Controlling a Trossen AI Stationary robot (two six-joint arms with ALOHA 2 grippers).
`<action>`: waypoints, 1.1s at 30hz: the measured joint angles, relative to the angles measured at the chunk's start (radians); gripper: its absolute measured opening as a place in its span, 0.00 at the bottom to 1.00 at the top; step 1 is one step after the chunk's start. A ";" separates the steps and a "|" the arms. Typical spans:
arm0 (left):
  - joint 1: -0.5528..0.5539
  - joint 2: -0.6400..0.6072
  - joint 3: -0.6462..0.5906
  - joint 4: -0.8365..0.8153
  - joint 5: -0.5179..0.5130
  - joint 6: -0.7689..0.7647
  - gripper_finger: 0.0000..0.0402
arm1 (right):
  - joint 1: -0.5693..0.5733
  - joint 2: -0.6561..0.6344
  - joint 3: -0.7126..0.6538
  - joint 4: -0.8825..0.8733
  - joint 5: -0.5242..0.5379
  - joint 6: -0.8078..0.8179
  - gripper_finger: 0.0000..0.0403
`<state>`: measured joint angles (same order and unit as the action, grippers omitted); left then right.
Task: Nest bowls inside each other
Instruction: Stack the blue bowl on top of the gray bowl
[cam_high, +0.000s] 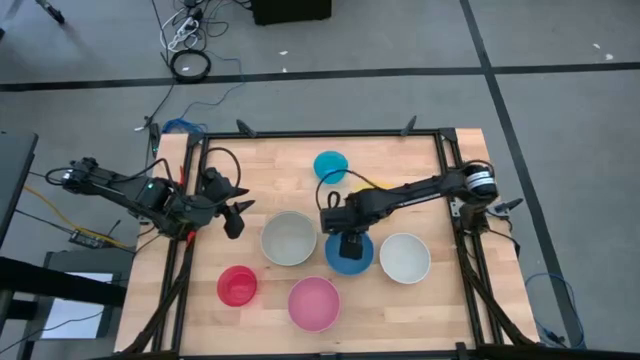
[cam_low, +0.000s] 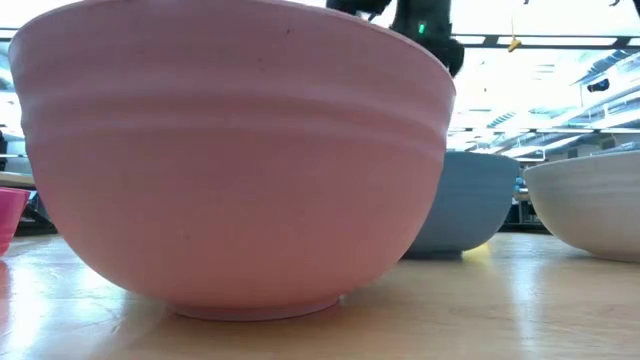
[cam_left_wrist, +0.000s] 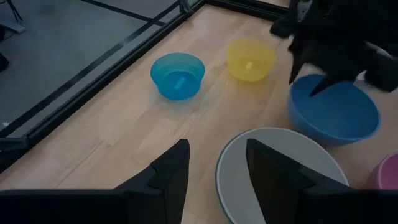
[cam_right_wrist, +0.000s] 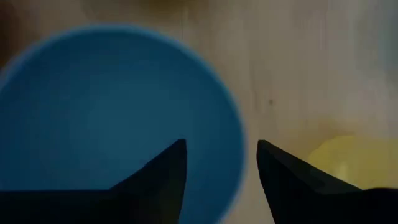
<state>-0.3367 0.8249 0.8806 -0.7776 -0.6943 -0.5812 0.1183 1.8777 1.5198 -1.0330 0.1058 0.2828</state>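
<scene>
Seven bowls stand on their bases on the wooden table: cyan (cam_high: 330, 165), yellow (cam_left_wrist: 250, 59), grey-beige (cam_high: 289, 238), blue (cam_high: 349, 258), white (cam_high: 404, 257), red (cam_high: 238, 286) and pink (cam_high: 314, 303). In the high view my right arm covers most of the yellow bowl. My right gripper (cam_right_wrist: 221, 162) is open and points down over the blue bowl (cam_right_wrist: 112, 118), at its rim on the yellow bowl's side. My left gripper (cam_left_wrist: 217, 168) is open and waits left of the grey-beige bowl (cam_left_wrist: 280, 155), holding nothing. My right gripper comes at the blue bowl from above, one finger (cam_right_wrist: 168, 168) over its inside and the other (cam_right_wrist: 280, 168) outside, with the rim (cam_right_wrist: 239, 143) between them. I cannot tell whether a finger touches the rim. The bowl stands on the table.
A black frame (cam_high: 320, 135) runs along the table's far and side edges. The pink bowl (cam_low: 230, 160) fills the low view, with the blue bowl (cam_low: 470, 200) and the white bowl (cam_low: 590, 205) behind it. Bare wood lies at the far left (cam_high: 250, 165).
</scene>
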 joint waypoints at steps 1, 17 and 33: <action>0.000 0.000 0.000 0.001 0.000 0.000 0.42 | -0.001 -0.020 0.001 0.000 0.003 -0.006 0.45; 0.000 0.000 0.000 -0.011 0.000 0.000 0.42 | -0.062 -0.052 -0.093 0.060 -0.059 0.011 0.48; 0.001 0.000 0.000 -0.012 -0.013 0.000 0.42 | -0.103 -0.048 -0.284 0.281 -0.156 0.053 0.29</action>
<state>-0.3359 0.8253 0.8803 -0.7895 -0.7071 -0.5808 0.0157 1.8301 1.2358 -0.7517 -0.0500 0.3353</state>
